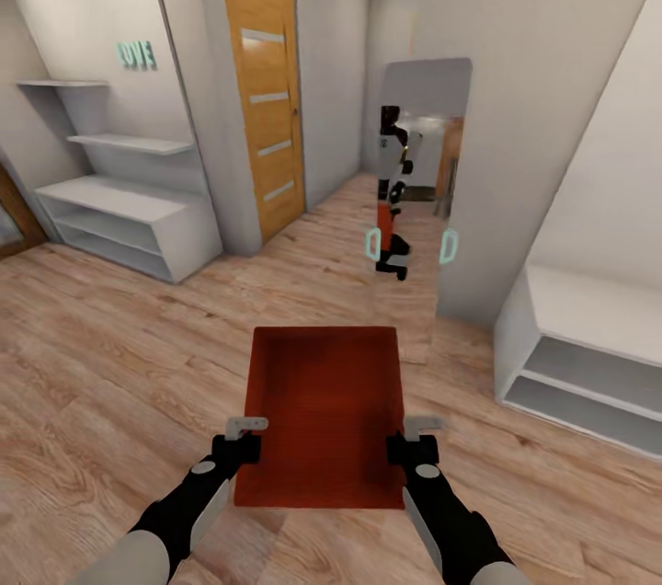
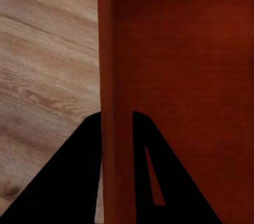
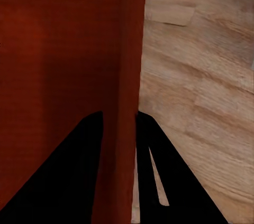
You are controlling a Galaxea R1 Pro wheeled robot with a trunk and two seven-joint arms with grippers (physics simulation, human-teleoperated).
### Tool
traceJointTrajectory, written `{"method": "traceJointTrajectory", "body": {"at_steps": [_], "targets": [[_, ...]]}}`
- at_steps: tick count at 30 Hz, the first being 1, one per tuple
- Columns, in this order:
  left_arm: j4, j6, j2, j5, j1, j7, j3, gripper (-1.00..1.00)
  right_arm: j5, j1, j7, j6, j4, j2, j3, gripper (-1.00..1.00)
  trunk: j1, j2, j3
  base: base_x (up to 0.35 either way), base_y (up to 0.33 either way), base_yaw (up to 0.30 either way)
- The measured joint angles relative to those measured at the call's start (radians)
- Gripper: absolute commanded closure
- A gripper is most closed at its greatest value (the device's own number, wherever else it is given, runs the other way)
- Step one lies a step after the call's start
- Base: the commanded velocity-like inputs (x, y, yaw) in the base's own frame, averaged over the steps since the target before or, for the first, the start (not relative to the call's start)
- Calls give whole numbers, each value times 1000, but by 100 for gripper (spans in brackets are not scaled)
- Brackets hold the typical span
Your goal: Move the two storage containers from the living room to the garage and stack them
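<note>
We hold one storage container (image 1: 324, 410) between us, long axis pointing ahead; left gripper (image 1: 246, 438) and right gripper (image 1: 412, 438) jaws each closed on a side wall.

Both arms have grey upper sleeves, glossy black forearms with grey oval patches, and black jaws.

Even, bright, soft-shadowed render (wide-angle stretch at edges), wrist views slightly blurred.
</note>
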Motion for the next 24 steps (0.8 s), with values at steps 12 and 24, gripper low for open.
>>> {"method": "traceJointTrajectory", "body": {"at_steps": [12, 24], "targets": [[5, 0, 0, 0, 0, 0, 0, 100, 0, 0, 0, 1, 4, 0, -1, 100, 0, 0, 0, 322, 197, 278], [6, -1, -1, 0, 0, 0, 0, 100, 0, 0, 0, 1, 4, 0, -1, 100, 0, 0, 0, 327, 118, 168]]}}
